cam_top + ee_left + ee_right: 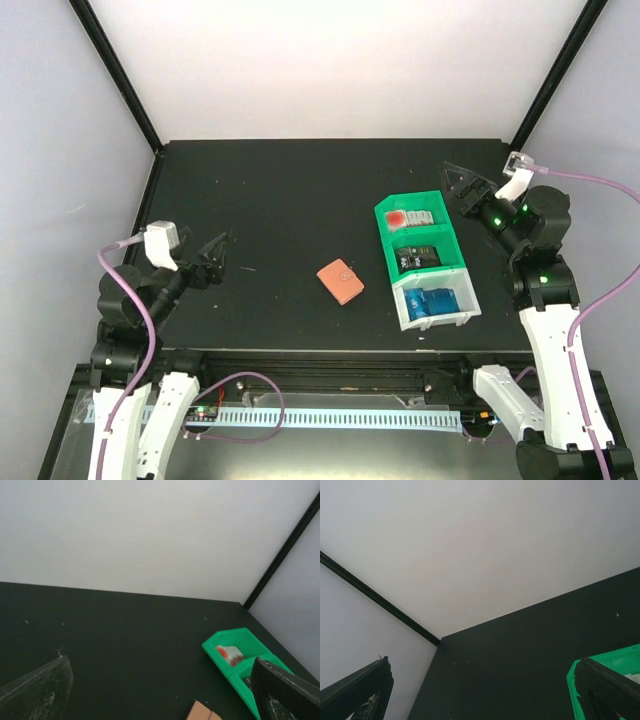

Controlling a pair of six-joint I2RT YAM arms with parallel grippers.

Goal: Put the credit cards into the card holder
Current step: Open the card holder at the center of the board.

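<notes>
The salmon-pink card holder (340, 281) lies folded shut on the black table near the middle; its corner shows at the bottom of the left wrist view (202, 713). Bright blue credit cards (434, 304) lie in the white bin (464, 312) at the right. My left gripper (216, 258) is open and empty at the table's left side, well left of the card holder. My right gripper (462, 186) is open and empty, raised just behind and right of the far green bin (383, 215).
A row of bins stands right of centre: a far green bin (240, 639) with red-and-white items, a middle green bin (455, 262) with dark items, then the white bin. White walls and black frame posts close in the table's back and sides.
</notes>
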